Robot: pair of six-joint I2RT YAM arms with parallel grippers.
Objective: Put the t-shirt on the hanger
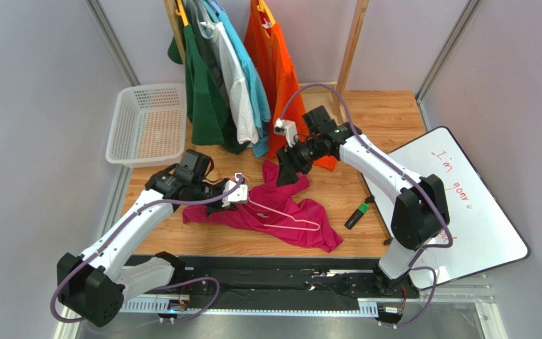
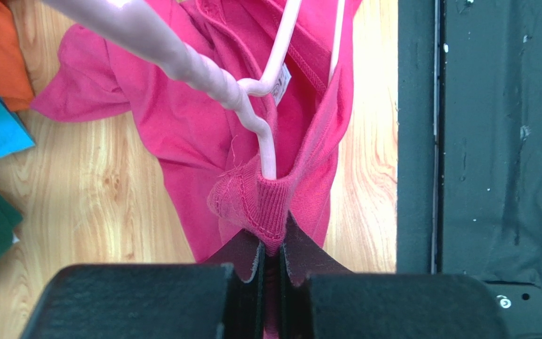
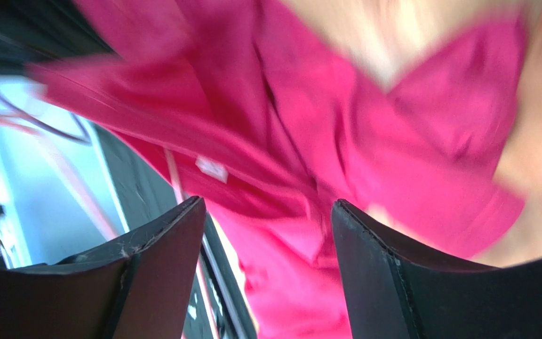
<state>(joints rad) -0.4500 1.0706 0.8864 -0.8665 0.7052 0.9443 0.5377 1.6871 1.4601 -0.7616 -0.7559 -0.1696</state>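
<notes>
The magenta t-shirt [image 1: 291, 219] lies crumpled on the wooden table. The thin light-pink hanger [image 1: 281, 214] lies on top of it. My left gripper [image 1: 237, 192] is shut on the shirt's ribbed collar [image 2: 267, 208] at the shirt's left end. In the left wrist view the hanger's wire [image 2: 267, 148] runs down into the collar just ahead of my gripper [image 2: 272, 244]. My right gripper [image 1: 291, 169] is open over a raised flap at the shirt's far edge. In the blurred right wrist view the shirt [image 3: 366, 141] fills the frame beyond my gripper [image 3: 267, 215], which holds nothing.
A white basket [image 1: 146, 123] stands at the back left. Green [image 1: 207, 92], white, blue and orange [image 1: 274, 63] shirts hang on a wooden rack at the back. A green marker [image 1: 356, 215] lies right of the shirt. A whiteboard [image 1: 465, 205] lies at the right.
</notes>
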